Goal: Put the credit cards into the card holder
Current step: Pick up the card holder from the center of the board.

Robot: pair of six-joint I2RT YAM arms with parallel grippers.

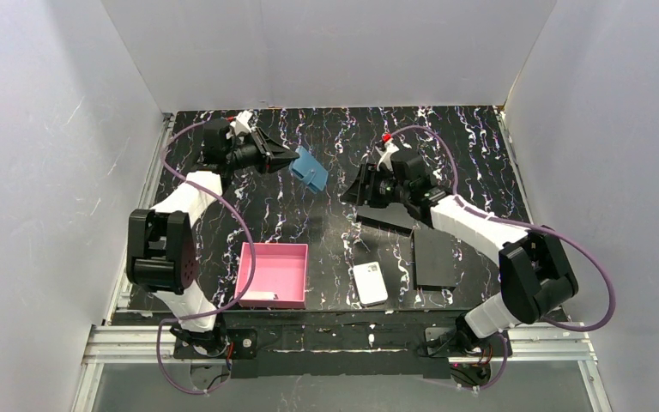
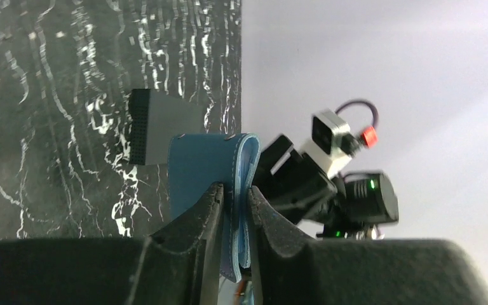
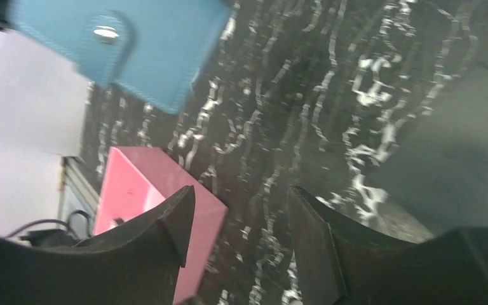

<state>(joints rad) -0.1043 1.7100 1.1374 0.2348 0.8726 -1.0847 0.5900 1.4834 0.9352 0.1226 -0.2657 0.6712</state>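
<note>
The card holder (image 1: 311, 169) is a teal-blue fold-over wallet, held in the air above the far left of the table. My left gripper (image 1: 292, 160) is shut on its edge. In the left wrist view the fingers (image 2: 200, 210) pinch the wallet (image 2: 197, 162), whose paler inner layers show between them. My right gripper (image 1: 357, 190) is open and empty, just right of the wallet. In the right wrist view the wallet (image 3: 121, 44), with its metal snap, hangs ahead of the open right gripper (image 3: 241, 203). No credit card shows clearly; a pale strip (image 1: 259, 297) lies at the pink tray's near edge.
A pink square tray (image 1: 273, 273) sits near the front left and also shows in the right wrist view (image 3: 133, 190). A thick white rounded block (image 1: 370, 283) lies to its right. Two flat black rectangles (image 1: 434, 256) (image 1: 386, 219) lie under and beside the right arm.
</note>
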